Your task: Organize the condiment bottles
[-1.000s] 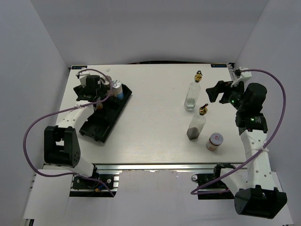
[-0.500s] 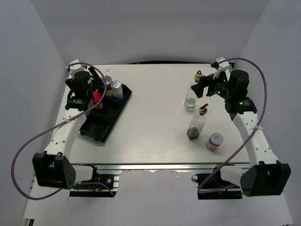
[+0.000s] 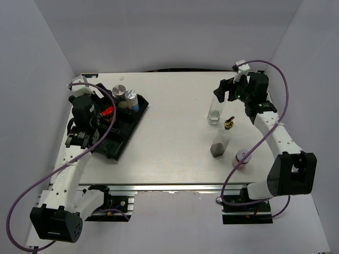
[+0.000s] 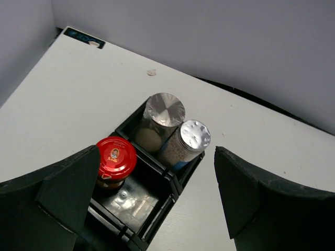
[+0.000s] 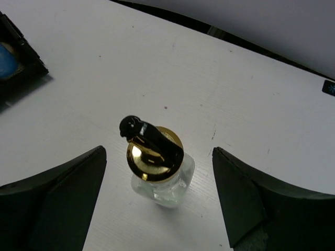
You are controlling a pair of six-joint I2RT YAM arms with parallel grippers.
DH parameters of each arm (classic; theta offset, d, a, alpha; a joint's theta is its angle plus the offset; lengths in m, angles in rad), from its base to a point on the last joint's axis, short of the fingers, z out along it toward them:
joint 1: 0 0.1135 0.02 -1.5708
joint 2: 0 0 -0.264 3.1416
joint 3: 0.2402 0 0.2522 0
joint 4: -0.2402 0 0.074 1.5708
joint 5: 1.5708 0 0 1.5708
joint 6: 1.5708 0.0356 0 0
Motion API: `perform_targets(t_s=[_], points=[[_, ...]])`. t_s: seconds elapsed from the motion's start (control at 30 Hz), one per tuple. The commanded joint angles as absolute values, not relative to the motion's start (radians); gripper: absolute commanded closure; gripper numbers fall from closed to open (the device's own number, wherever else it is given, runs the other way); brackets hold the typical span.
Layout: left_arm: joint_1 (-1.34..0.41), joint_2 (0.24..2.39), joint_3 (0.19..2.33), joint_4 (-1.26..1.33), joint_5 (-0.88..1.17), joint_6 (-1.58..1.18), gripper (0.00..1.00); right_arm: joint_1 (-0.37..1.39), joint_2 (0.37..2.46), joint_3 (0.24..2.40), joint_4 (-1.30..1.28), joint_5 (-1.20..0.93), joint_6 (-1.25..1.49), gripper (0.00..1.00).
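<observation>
Left gripper (image 4: 157,191): jaws wide apart, empty, hovering over the tray (image 3: 111,148).
Tray's far end: red-lidded jar (image 4: 115,155), silver-lidded jars (image 4: 164,110) (image 4: 194,136).
Right gripper (image 5: 158,157): wide open, straddling the far bottle (image 5: 155,159) without touching, well right of the tray.
Same side, nearer: second bottle (image 3: 221,142), short jar (image 3: 241,159).
Handling: far bottle probably glass, slick, tippy; best gripped on its body below the spout.

Jaws of both arms wide apart
</observation>
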State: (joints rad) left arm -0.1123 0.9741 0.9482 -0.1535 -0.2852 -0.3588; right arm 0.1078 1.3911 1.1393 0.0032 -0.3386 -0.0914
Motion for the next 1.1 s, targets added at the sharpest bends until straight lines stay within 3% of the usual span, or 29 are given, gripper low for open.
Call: perform_targets(t_s=[0.0, 0.17, 0.27, 0.3, 0.37, 0.47, 0.57, 0.73, 1.07], points=[[-0.107, 0.960, 0.927, -0.095, -0.146, -0.313, 0.02, 0.117, 1.426, 1.183, 0.136, -0.413, -0.140, 0.16], [-0.107, 0.992, 0.904, -0.071, -0.035, -0.281, 0.02, 0.117, 1.494, 1.207, 0.155, -0.385, -0.141, 0.29], [-0.107, 1.012, 0.904, -0.051, 0.018, -0.267, 0.02, 0.115, 1.512, 1.203, 0.166, -0.394, -0.152, 0.51], [-0.107, 1.017, 0.904, -0.032, 0.105, -0.250, 0.02, 0.117, 1.514, 1.201, 0.170, -0.399, -0.155, 0.63], [-0.109, 1.048, 0.902, -0.008, 0.222, -0.233, 0.02, 0.117, 1.516, 1.195, 0.184, -0.419, -0.155, 0.76], [-0.118, 1.104, 0.885, 0.089, 0.460, -0.247, 0.02, 0.117, 1.513, 1.204, 0.189, -0.452, -0.143, 0.87], [-0.176, 1.169, 0.879, 0.179, 0.557, -0.221, 0.02, 0.127, 1.506, 1.247, 0.158, -0.511, -0.127, 1.00], [-0.339, 1.293, 0.966, 0.089, 0.555, -0.016, 0.02, 0.195, 1.489, 1.333, 0.026, -0.505, -0.129, 1.00], [-0.517, 1.517, 1.055, 0.319, 0.721, -0.021, 0.02, 0.383, 1.503, 1.492, -0.208, -0.598, -0.077, 1.00]])
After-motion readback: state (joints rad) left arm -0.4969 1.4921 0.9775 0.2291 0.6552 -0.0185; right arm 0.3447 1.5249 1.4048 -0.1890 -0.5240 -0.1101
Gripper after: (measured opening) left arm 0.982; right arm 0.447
